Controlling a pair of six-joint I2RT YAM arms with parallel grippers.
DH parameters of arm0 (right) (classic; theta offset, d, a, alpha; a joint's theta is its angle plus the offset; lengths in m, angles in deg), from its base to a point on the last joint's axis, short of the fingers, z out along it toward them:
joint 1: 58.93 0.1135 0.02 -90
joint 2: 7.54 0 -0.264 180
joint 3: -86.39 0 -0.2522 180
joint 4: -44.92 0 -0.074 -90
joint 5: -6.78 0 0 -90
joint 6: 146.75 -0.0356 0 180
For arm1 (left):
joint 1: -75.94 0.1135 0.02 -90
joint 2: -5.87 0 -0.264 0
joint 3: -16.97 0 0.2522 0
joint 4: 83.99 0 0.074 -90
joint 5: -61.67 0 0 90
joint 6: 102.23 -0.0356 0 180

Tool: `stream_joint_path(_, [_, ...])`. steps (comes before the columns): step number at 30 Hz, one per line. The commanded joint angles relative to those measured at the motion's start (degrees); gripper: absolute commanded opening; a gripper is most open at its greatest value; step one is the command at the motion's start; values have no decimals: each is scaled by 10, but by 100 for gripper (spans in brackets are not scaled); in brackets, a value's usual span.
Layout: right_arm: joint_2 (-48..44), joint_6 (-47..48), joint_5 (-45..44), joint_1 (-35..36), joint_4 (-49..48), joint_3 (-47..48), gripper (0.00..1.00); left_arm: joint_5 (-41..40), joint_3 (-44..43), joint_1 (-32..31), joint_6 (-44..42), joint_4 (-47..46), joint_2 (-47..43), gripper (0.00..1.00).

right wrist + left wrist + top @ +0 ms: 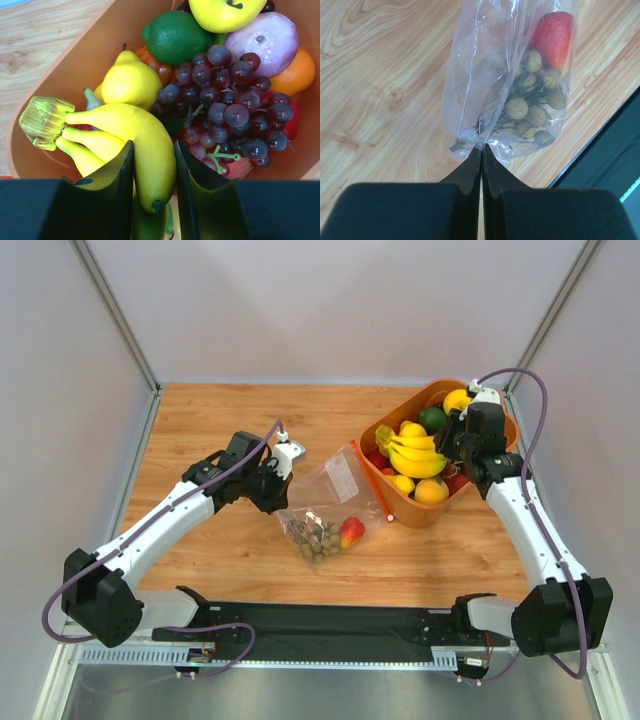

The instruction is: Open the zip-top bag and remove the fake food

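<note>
Right tool (pixel 153 150) opens around banana bunch (pixel 115 125) beside grapes (pixel 225 105); left tool (pixel 481 150) pinches zip-top bag (pixel 485 75).

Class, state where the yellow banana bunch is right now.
Top view, right side: the banana bunch lies in the orange bin, between the right gripper fingers, beside the purple grapes.
</note>
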Motion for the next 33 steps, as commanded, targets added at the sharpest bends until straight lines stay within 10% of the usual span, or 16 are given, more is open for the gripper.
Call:
stream_joint_path(1, [8,17,-18,-20,-20,1,26,16,-21,2,4,-3,-14,0])
stream_joint_path(2, [11,16,-16,-23,-16,5,49,18,-20,1,4,-3,-13,0])
stream_joint_path(8, [-26,13,-30,-23,5,6,81,19,-20,1,3,-4,-16,0])
stream_joint_path(17, [-142,17,-39,-22,66,57,86,29,-20,2,-1,-4,-22,0])
stream_joint_path(33, [-261,-13,355,47,65,-72,82,161,13,-10,-73,-34,-128,0])
